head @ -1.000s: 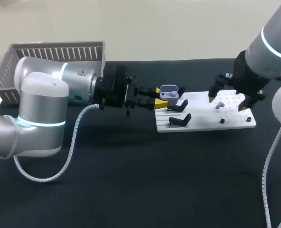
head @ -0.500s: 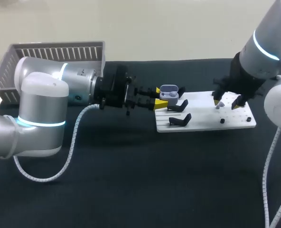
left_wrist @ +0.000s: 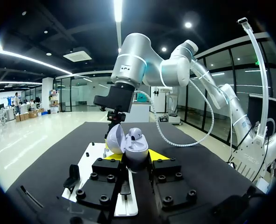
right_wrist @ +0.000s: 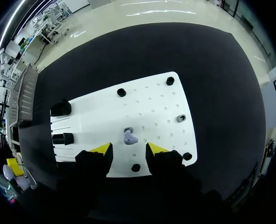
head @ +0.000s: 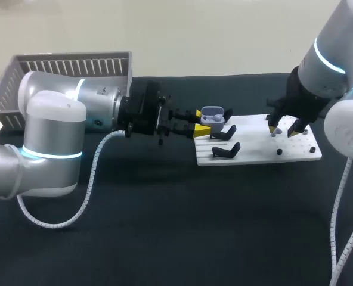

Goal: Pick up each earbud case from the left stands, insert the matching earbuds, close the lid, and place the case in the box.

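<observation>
Near the desk's (head: 164,226) far edge, the left fingers (left_wrist: 159,156) pinch the open earbud case (left_wrist: 128,147); the right fingers (right_wrist: 100,149) hang spread over an earbud (right_wrist: 129,137) on the white board (head: 254,152).

- The left claw (left_wrist: 134,157) sits in the lower middle, its two black fingers ending in yellow tips.
- Both fingers press on a lavender earbud case (left_wrist: 131,153) from either side, holding it upright.
- The case's lid (left_wrist: 114,139) is swung open, and an earbud (left_wrist: 136,136) shows inside.
- Under the claw lies a white board (left_wrist: 94,158) on the black table (left_wrist: 198,172).
- A black stand (left_wrist: 72,176) rises from the board's near side.
- The right arm (left_wrist: 133,51) comes down over the board's far end.
</observation>
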Available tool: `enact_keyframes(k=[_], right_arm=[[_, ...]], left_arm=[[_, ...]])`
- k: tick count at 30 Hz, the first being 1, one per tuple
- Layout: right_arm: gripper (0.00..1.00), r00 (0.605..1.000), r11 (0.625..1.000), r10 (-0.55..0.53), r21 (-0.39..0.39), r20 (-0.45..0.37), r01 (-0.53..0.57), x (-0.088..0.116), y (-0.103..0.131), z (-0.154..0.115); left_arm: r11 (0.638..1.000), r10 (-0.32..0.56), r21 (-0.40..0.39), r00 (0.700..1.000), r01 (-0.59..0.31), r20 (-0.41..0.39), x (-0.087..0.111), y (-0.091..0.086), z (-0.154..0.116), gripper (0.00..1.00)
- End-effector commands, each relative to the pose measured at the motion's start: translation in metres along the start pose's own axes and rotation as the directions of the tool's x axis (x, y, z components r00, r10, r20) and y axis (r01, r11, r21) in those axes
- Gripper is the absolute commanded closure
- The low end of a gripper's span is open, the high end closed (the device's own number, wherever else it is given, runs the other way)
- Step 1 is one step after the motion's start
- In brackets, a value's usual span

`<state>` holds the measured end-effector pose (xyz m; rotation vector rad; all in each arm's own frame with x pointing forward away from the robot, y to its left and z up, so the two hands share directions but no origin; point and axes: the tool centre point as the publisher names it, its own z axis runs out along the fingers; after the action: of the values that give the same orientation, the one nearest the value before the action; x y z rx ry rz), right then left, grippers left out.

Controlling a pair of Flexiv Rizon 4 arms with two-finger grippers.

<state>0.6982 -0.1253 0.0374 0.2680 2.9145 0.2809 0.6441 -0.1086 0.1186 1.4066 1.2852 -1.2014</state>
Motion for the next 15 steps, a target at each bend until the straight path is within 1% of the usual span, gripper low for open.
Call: enact_keyframes(k=[1,9,15], right_arm=[[0.54,1.0,1.0,0.004,0.001,-0.012,-0.004,-0.0052,-0.0007,0.0064],[0.56,1.0,1.0,0.008,0.0,-0.022,-0.008,-0.0079,-0.0017,0.0122],[0.61,1.0,1.0,0.01,-0.002,-0.026,-0.01,-0.0101,-0.0014,0.0145]], left_arm=[[1.0,0.003,-0.003,1.0,-0.003,0.003,0.0011,-0.0005,0.0002,1.0],[1.0,0.003,-0.003,1.0,-0.003,0.003,0.0011,-0.0005,0.0002,1.0],[1.0,0.003,-0.003,1.0,-0.003,0.003,0.0011,-0.0005,0.0002,1.0]])
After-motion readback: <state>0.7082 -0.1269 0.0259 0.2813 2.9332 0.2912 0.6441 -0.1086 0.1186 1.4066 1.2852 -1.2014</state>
